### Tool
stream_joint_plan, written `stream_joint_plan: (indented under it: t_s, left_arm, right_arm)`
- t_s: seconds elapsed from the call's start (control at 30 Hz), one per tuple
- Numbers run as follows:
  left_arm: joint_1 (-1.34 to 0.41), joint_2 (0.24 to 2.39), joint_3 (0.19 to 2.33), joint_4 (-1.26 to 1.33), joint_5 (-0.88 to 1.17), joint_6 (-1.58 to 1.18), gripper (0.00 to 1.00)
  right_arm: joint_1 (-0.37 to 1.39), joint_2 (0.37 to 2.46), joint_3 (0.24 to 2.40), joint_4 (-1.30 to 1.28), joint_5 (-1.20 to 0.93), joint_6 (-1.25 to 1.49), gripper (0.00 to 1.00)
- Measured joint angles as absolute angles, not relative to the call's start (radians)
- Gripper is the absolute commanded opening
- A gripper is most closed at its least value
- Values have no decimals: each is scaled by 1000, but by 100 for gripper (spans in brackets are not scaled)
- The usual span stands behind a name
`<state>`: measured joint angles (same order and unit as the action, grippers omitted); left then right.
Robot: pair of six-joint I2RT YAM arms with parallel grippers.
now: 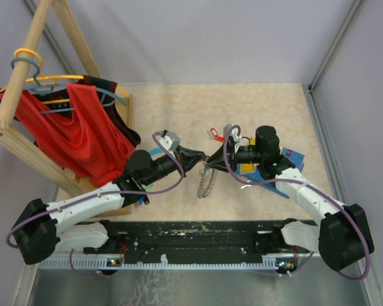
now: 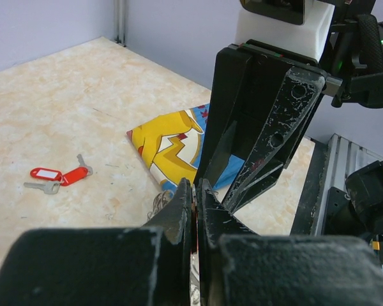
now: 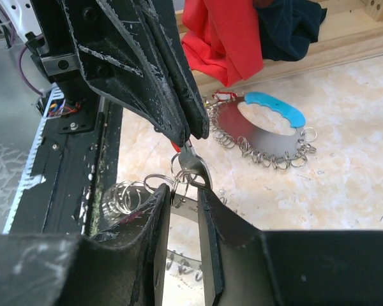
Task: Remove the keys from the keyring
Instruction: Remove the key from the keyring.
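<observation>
**A:** Holding a key [image 3: 194, 167] already, are you? How is it lying?

**B:** Your left gripper [image 3: 190, 135] is pointing in from the upper left of the right wrist view. It is clamping tight on the key's red-tagged end, and the blade is pointing down toward the lower centre.

**A:** And the right gripper [image 3: 184, 204]?

**B:** It is sitting directly below, at bottom centre. Its jaws are standing narrowly apart, with the loops [image 3: 158, 182] of the keyring [image 1: 207, 183] bunching at the gap. I cannot tell whether they are pinching one.

**A:** What is the pull turning on?

**B:** You are working tip to tip, with the key above and the loops touching it just beneath. I am judging that the right gripper, being nearer the loops, is the one to pin them. Your left would then be drawing along the blade's line, up and to the left. The rest of the keyring is trailing down just below centre in the top view. Two loose keys [image 2: 46, 173] are lying at the left of the left wrist view.
</observation>
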<state>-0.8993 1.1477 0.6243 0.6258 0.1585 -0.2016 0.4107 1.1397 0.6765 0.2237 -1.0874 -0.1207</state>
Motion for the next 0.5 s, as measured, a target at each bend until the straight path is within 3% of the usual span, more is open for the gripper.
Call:
stream_joint_plan:
  t_s: [0.17, 0.27, 0.5]
  left_arm:
    - [-902, 1148, 625, 627, 158, -210, 0]
    - [-902, 1148, 625, 626, 155, -210, 0]
    - [-902, 1148, 625, 625, 141, -210, 0]
  right_arm:
    - [417, 1140, 677, 219, -1068, -123, 14]
    - [418, 1140, 677, 215, -1063, -130, 0]
    - [423, 1139, 677, 212, -1061, -135, 0]
